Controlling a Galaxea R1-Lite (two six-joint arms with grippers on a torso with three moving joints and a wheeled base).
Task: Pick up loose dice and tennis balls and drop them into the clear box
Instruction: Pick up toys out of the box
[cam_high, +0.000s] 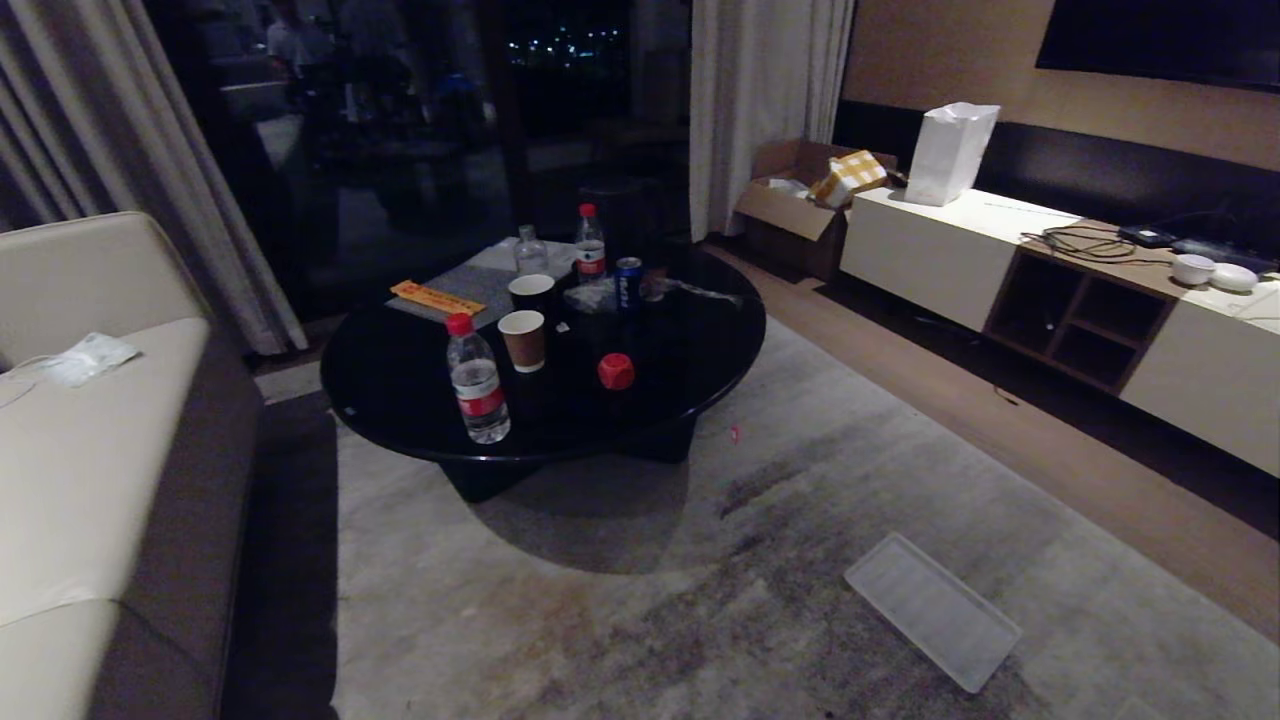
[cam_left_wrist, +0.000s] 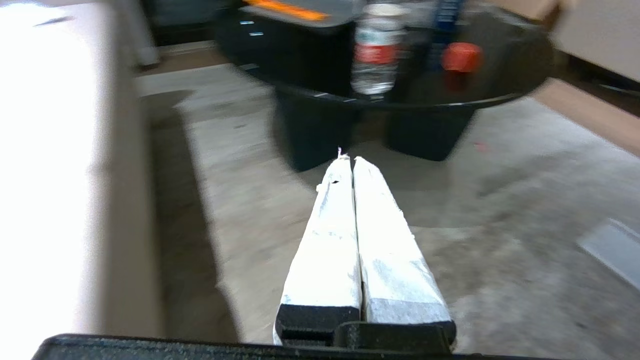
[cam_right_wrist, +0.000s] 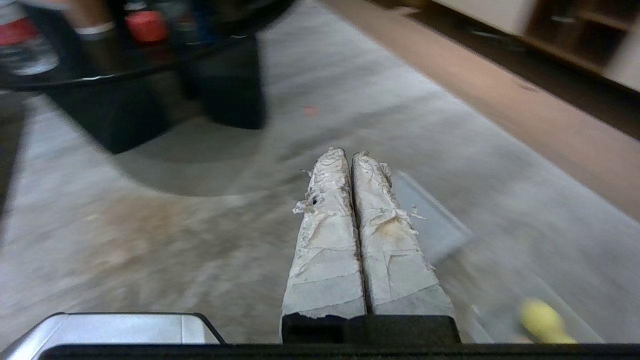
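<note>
Both parked over rug — left gripper (cam_left_wrist: 352, 159) and right gripper (cam_right_wrist: 351, 152) pressed together, empty; red die (cam_high: 616, 371) waiting on table (cam_high: 400, 400).

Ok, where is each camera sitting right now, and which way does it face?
Head view: high up, looking forward and down at the round black table, rug and ribbed panel; no arm shows.
Left wrist view: low, behind the shut left hand, facing the table.
Right wrist view: low, behind the shut right hand, over the panel.
All three share the red die on the table.
</note>
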